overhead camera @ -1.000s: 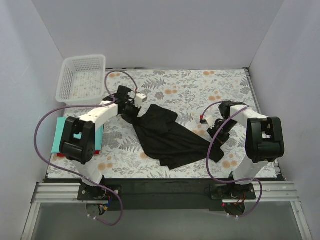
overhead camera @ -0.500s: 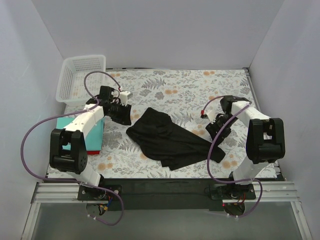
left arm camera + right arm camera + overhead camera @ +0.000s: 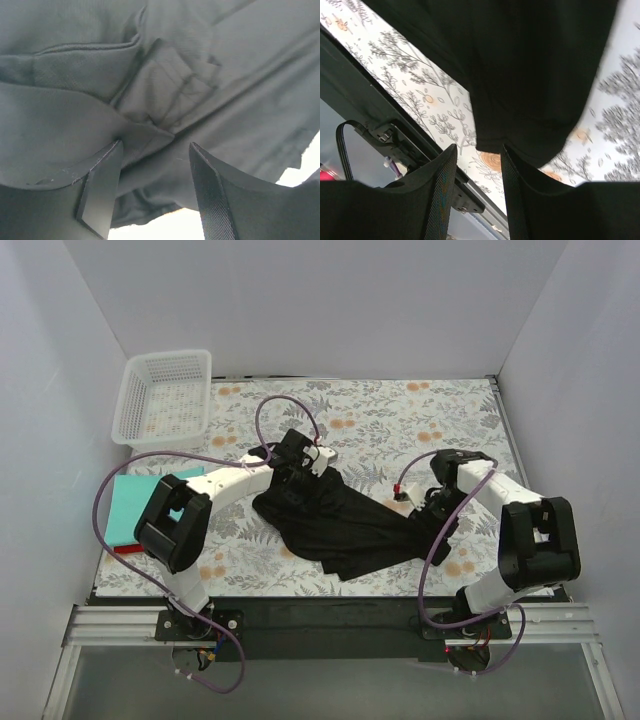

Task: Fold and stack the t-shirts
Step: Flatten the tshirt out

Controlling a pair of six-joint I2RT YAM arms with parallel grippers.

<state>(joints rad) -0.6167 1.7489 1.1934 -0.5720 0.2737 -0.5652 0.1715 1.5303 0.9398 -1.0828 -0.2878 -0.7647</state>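
Tabletop (image 3: 400,410), centre: crumpled shirt (image 3: 340,525). Left gripper (image 3: 155,150): open astride a fold. Right gripper (image 3: 477,150): open at the shirt's right corner (nothing clamped). Close on single edges only; pull apart, spread flat before folding.

T-shirt (image 3: 340,525): plain black. Table cover (image 3: 400,410): white, grey fern print, orange blossoms. Basket (image 3: 165,395): white mesh. Folded shirt (image 3: 130,510): teal; red edge (image 3: 125,550) beneath. Arms (image 3: 225,480): white, black. Cables (image 3: 96,515): purple.
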